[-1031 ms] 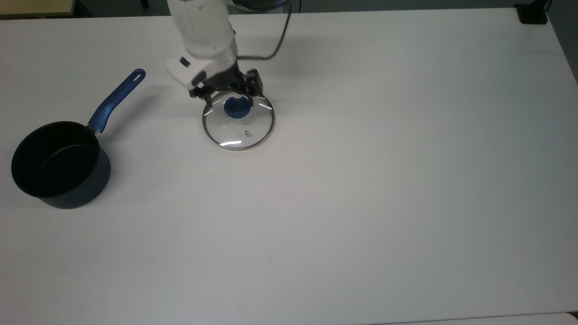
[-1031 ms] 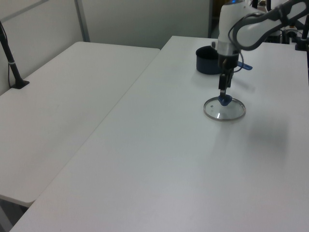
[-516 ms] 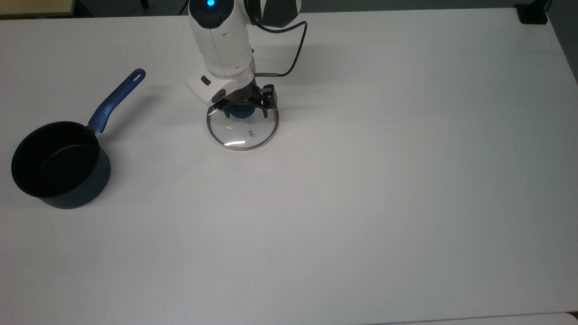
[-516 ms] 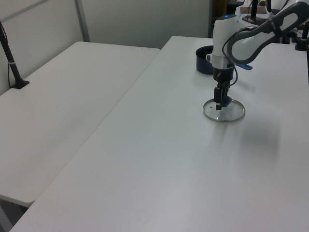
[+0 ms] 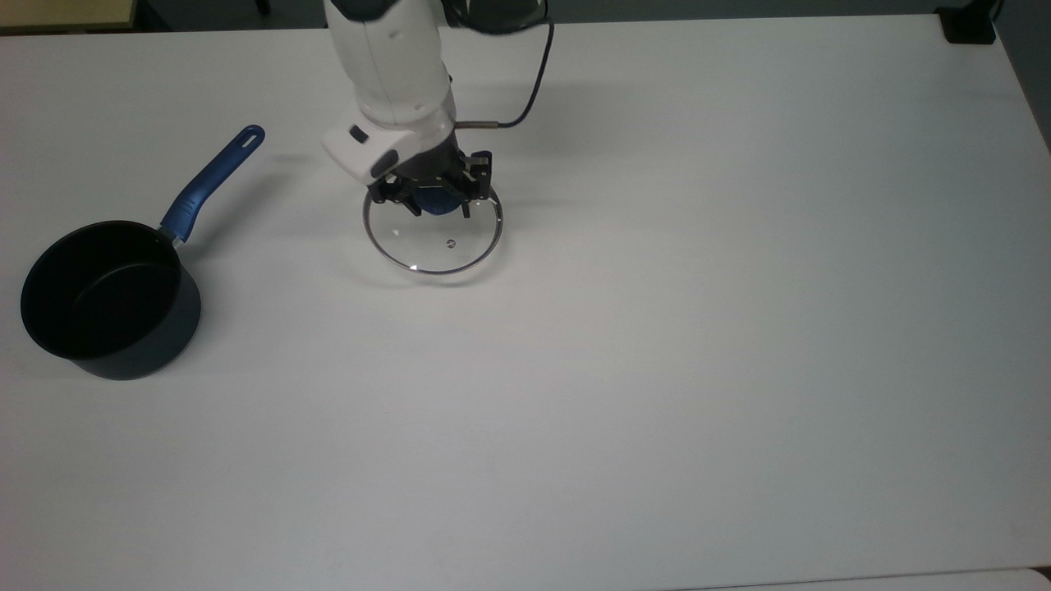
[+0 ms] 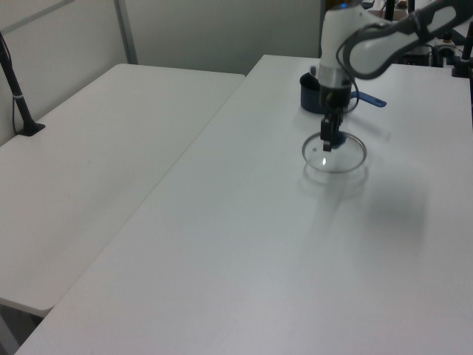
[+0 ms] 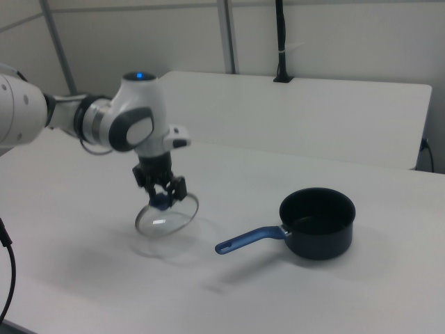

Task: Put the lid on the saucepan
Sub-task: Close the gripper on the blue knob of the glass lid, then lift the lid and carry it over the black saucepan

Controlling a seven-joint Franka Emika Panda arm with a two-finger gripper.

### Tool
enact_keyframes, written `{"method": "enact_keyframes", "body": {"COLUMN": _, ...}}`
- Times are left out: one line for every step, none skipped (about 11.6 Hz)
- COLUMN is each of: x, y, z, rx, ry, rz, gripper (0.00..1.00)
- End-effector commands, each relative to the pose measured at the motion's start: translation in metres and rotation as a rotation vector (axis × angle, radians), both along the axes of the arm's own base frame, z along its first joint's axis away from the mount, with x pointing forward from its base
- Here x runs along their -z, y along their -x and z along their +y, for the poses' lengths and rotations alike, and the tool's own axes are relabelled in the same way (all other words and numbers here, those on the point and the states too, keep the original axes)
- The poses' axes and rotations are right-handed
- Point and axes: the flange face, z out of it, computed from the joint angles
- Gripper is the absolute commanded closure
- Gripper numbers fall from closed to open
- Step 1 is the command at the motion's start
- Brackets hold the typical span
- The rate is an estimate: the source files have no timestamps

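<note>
The lid [image 5: 437, 248], a clear glass disc with a metal rim, hangs a little above the white table [image 5: 657, 328] and casts a shadow beneath it. My gripper [image 5: 435, 201] is shut on its blue centre knob. The left view has the lid [image 6: 336, 157] under the gripper [image 6: 327, 142], and the right view has the lid [image 7: 167, 218] slightly tilted below the gripper [image 7: 161, 199]. The dark saucepan [image 5: 107, 300] stands uncovered at the top view's left, its blue handle [image 5: 212, 182] pointing toward the arm. It sits behind the arm in the left view [image 6: 311, 95] and at the right view's right [image 7: 318, 223].
A black cable [image 5: 530, 90] loops off the arm's wrist. A black block [image 5: 969, 25] sits at the table's far right corner in the top view. A second white table [image 6: 96, 148] adjoins on the left view's left, with a black post [image 6: 16, 92] on it.
The gripper closed on the blue knob and lifted the lid off the table. The saucepan has not moved.
</note>
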Motion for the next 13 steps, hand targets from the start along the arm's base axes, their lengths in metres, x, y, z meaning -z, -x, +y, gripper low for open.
{"method": "enact_keyframes", "body": {"x": -0.101, "y": -0.027, "z": -0.051, "rx": 0.062, "ry": -0.019, "rz": -0.086, "gripper": 0.61}}
{"method": "enact_keyframes", "body": {"x": -0.124, "y": -0.033, "z": -0.073, "rx": 0.105, "ry": -0.031, "rz": -0.133, "gripper": 0.61}}
{"method": "enact_keyframes", "body": {"x": -0.138, "y": -0.043, "z": -0.103, "rx": 0.172, "ry": -0.069, "rz": -0.178, "gripper": 0.61}}
{"method": "enact_keyframes", "body": {"x": -0.144, "y": -0.054, "z": -0.138, "rx": 0.239, "ry": -0.089, "rz": -0.213, "gripper": 0.62}}
{"method": "enact_keyframes", "body": {"x": -0.148, "y": -0.065, "z": -0.173, "rx": 0.292, "ry": -0.076, "rz": -0.247, "gripper": 0.62}}
{"method": "enact_keyframes", "body": {"x": -0.142, "y": -0.075, "z": -0.205, "rx": 0.339, "ry": -0.062, "rz": -0.262, "gripper": 0.62}}
{"method": "enact_keyframes", "body": {"x": -0.136, "y": -0.083, "z": -0.233, "rx": 0.392, "ry": -0.070, "rz": -0.302, "gripper": 0.62}}
{"method": "enact_keyframes", "body": {"x": -0.131, "y": -0.089, "z": -0.254, "rx": 0.447, "ry": -0.067, "rz": -0.374, "gripper": 0.62}}
{"method": "enact_keyframes", "body": {"x": -0.127, "y": -0.093, "z": -0.266, "rx": 0.473, "ry": -0.048, "rz": -0.430, "gripper": 0.62}}
{"method": "enact_keyframes", "body": {"x": -0.119, "y": -0.091, "z": -0.283, "rx": 0.494, "ry": -0.034, "rz": -0.444, "gripper": 0.62}}
{"method": "enact_keyframes", "body": {"x": -0.107, "y": -0.088, "z": -0.299, "rx": 0.511, "ry": -0.018, "rz": -0.440, "gripper": 0.62}}
{"method": "enact_keyframes", "body": {"x": -0.099, "y": -0.084, "z": -0.310, "rx": 0.507, "ry": 0.001, "rz": -0.429, "gripper": 0.62}}
{"method": "enact_keyframes", "body": {"x": -0.093, "y": -0.082, "z": -0.312, "rx": 0.476, "ry": 0.013, "rz": -0.416, "gripper": 0.62}}
